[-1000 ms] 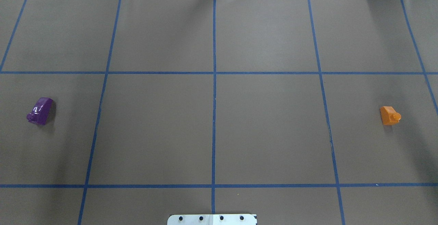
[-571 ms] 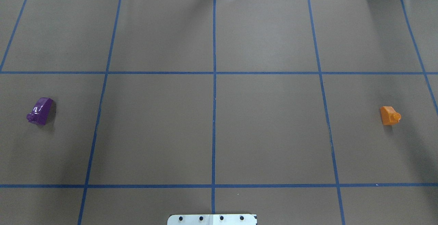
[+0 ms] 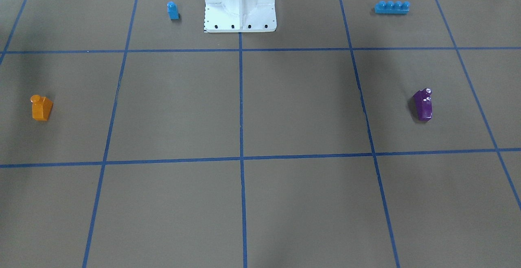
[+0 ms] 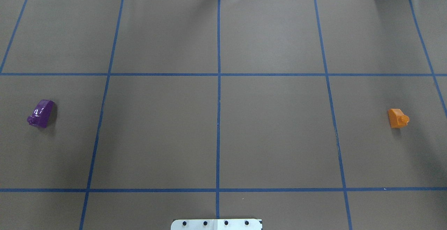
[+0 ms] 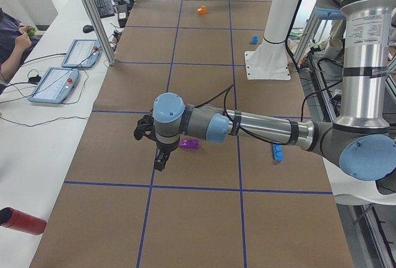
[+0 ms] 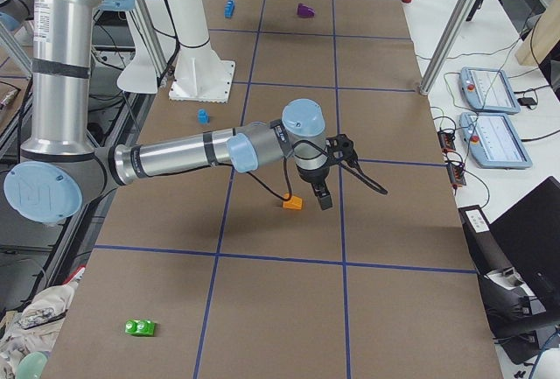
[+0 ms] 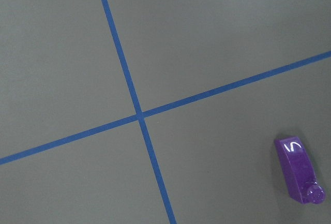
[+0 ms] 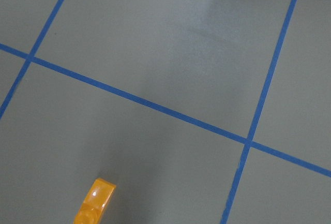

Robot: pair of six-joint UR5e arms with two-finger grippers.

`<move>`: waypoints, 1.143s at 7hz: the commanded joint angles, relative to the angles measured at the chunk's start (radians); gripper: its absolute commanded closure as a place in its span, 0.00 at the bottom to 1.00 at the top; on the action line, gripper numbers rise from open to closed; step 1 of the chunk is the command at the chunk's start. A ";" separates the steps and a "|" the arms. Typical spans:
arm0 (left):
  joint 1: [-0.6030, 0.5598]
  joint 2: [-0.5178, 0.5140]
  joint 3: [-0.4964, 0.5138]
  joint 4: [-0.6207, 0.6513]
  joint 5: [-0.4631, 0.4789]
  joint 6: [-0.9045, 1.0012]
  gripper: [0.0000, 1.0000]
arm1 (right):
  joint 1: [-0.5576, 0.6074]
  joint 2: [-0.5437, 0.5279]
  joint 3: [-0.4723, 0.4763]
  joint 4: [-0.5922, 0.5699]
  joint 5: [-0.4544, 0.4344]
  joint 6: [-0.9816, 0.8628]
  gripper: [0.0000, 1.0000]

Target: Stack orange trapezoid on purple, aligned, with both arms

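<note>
The left gripper [image 5: 159,163] and the right gripper [image 6: 323,199] are shown only in the two side views, small and dark, so it cannot be told how far the fingers of either are parted, but nothing is held. In the right wrist view the orange trapezoid [image 4: 397,118] is cut off by the bottom edge, but most of it is seen. In the left side view the purple [image 4: 41,113] is partly covered by the left arm's wrist. The purple is found far out on the robot's left of the table [image 4: 272,135], lying on its side, and the orange trapezoid far out on the right, also tipped over; the two are set well apart, each near a table end. A wide stretch of brown paper crossed by blue tape lines is left between them. A small blue brick [image 3: 173,10] and a long blue brick [image 3: 392,7] are placed back beside the white pedestal [image 3: 240,5].
</note>
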 commanded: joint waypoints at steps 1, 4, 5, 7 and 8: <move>0.001 -0.003 0.036 -0.052 0.000 0.001 0.00 | -0.003 0.043 -0.025 0.015 0.001 0.005 0.00; 0.085 0.007 0.090 -0.175 -0.011 -0.081 0.00 | -0.068 0.102 -0.065 0.018 0.001 0.010 0.00; 0.168 0.013 0.086 -0.226 -0.041 -0.301 0.00 | -0.090 0.103 -0.066 0.018 0.000 0.028 0.00; 0.318 0.067 0.092 -0.482 0.007 -0.637 0.00 | -0.099 0.101 -0.065 0.018 0.000 0.031 0.00; 0.416 0.072 0.090 -0.559 0.067 -0.762 0.00 | -0.099 0.101 -0.066 0.018 -0.003 0.031 0.00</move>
